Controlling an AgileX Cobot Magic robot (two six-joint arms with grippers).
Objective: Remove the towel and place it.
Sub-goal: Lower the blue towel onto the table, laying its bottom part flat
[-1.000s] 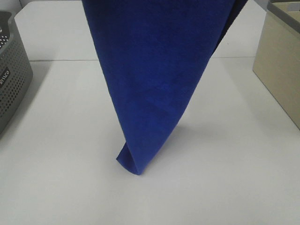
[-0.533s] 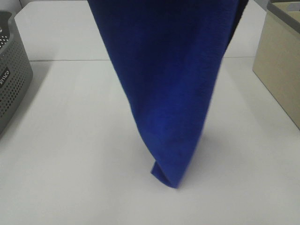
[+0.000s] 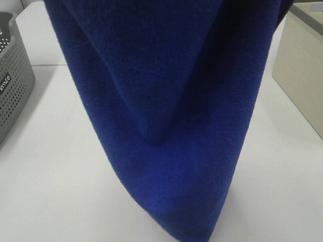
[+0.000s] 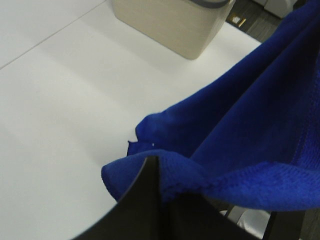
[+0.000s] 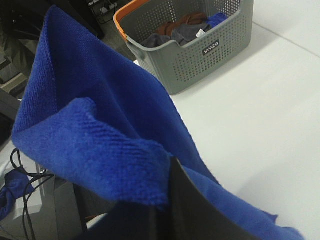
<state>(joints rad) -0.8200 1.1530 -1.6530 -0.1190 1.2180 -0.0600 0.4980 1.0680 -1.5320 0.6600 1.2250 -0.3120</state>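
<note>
The deep-blue towel hangs spread out from above the frame and fills most of the exterior view, its lowest fold near the table at the bottom. Both grippers are out of sight there, the left behind the towel and the right outside the frame. In the left wrist view my left gripper is shut on one stitched edge of the towel, which drapes over its dark finger. In the right wrist view my right gripper is shut on another edge of the towel. No white tag shows on the towel.
A grey perforated basket stands at the table's left edge; the right wrist view shows the basket holding several clothes. A beige box stands at the right, also in the left wrist view. The white table lies below.
The towel has spread much wider and come nearer the camera. Its lower tip has moved right and toward the table's front.
</note>
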